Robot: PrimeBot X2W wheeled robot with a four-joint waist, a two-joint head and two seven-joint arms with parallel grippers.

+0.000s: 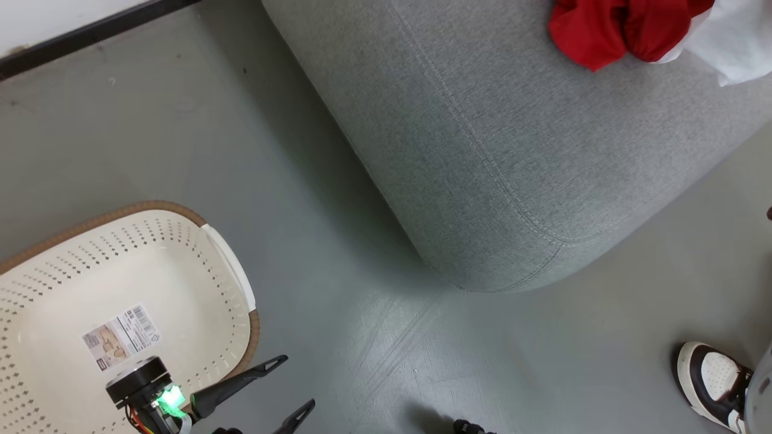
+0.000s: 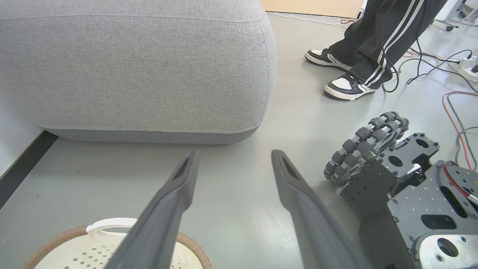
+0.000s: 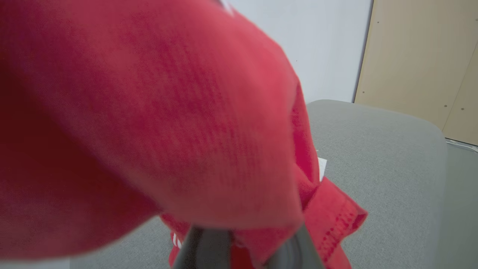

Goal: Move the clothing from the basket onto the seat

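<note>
While the cream perforated plastic laundry basket [image 1: 181, 259] with its brown woven-look rim sits on the grey floor [image 1: 181, 120] at my lower left, bare but for a paper label [image 1: 120, 337] on its bottom, the bright red clothing [image 1: 621, 27] lies bunched on the far part of the large grey woven-fabric seat cushion [image 1: 482, 150], touching white cloth [image 1: 739, 45]. My left gripper [image 1: 297, 381] hangs at the basket's rim, its two long dark fingers spread apart with nothing between them. On the right wrist camera, the red clothing drapes over the right gripper's fingers [image 3: 201, 250] above the seat. Their tips are covered, but they pinch it. A person's black-and-white sneaker [image 1: 711, 380] stands on the floor near the seat's rounded corner.
</note>
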